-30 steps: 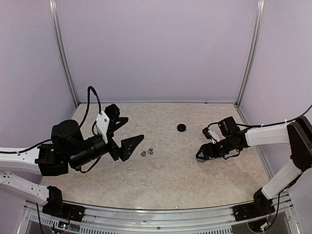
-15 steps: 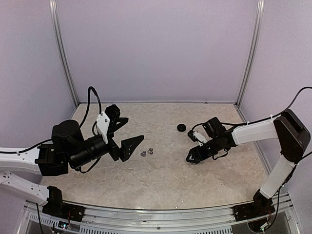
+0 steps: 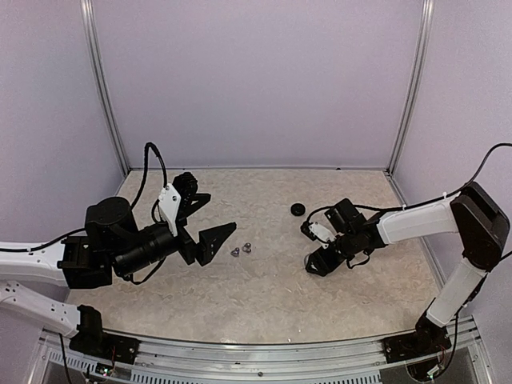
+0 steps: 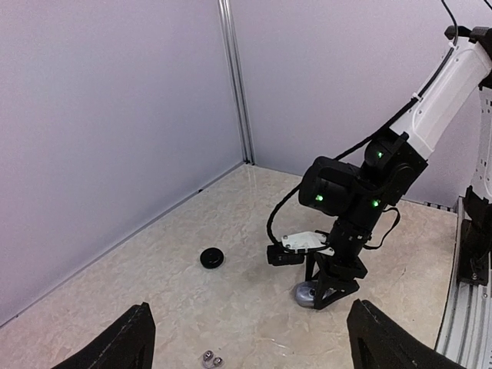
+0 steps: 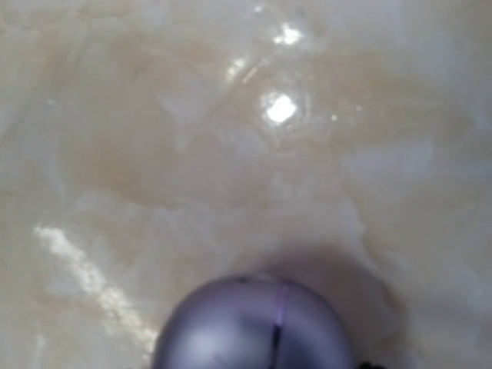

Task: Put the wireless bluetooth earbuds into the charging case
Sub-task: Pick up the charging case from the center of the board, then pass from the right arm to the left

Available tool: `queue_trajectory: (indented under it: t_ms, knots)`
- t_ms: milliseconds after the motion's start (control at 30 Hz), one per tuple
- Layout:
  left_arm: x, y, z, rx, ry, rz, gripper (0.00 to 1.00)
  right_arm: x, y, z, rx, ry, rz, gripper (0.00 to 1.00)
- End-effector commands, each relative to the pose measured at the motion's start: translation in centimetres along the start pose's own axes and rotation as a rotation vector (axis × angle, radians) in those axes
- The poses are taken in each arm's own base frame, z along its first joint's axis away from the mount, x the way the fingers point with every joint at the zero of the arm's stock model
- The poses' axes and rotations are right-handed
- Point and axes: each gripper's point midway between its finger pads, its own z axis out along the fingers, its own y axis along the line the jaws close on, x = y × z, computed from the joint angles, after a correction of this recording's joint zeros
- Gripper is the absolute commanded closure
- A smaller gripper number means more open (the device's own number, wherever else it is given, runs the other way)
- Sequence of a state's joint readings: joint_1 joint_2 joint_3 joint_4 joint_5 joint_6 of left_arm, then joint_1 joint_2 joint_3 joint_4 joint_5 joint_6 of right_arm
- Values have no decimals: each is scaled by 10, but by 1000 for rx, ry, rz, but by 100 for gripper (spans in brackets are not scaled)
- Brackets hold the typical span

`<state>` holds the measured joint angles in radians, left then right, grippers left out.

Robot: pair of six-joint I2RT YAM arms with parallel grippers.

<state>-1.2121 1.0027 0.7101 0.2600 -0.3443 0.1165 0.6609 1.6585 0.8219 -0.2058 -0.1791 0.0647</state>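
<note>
1. Two earbuds (image 3: pixel 235 252) lie on the surface (image 3: pixel 272 300), a little left of its middle. They are tiny, rounded and silvery-grey, and sit just beside each other. Whether they touch is too small to tell.
2. The left claw (image 3: pixel 222 210) hangs just left of the earbuds and above the surface. Its two black fingers are spread wide with nothing between them.
3. A grey puck (image 4: pixel 304 293) sits on the right half of the surface, between the middle and the right edge. Close up it is smooth and rounded, pale grey with a lilac sheen, and a thin dark seam runs across it.
4. The right claw (image 3: pixel 316 262) points down at the surface right at the grey puck. I cannot tell whether its fingers are pressing on the puck or merely stand beside it.
5. A small black puck (image 3: pixel 298 210) lies alone toward the far edge, right of the middle and apart from both claws.
6. The surface is glossy beige stone-pattern with pale veins, and it reflects bright spots of light.
7. Plain pale-lilac walls (image 3: pixel 256 80) enclose it on three sides, joined by metal posts (image 3: pixel 410 88) at the far corners. A metal rail (image 3: pixel 264 358) runs along the near edge.
</note>
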Motion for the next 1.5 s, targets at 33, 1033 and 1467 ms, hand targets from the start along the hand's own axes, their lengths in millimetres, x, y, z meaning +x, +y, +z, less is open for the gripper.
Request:
queue_trajectory:
  t_ms: [33, 1033, 1467]
  knots:
    - [-13, 3, 3, -7, -30, -33, 14, 14, -7, 1, 71, 50, -65, 41]
    - [40, -20, 31, 430, 329, -557, 29, -99, 173, -151, 21, -484, -816, 57]
    - [52, -65, 48, 551, 419, -544, 37, -94, 203, -151, 101, -445, -955, 58]
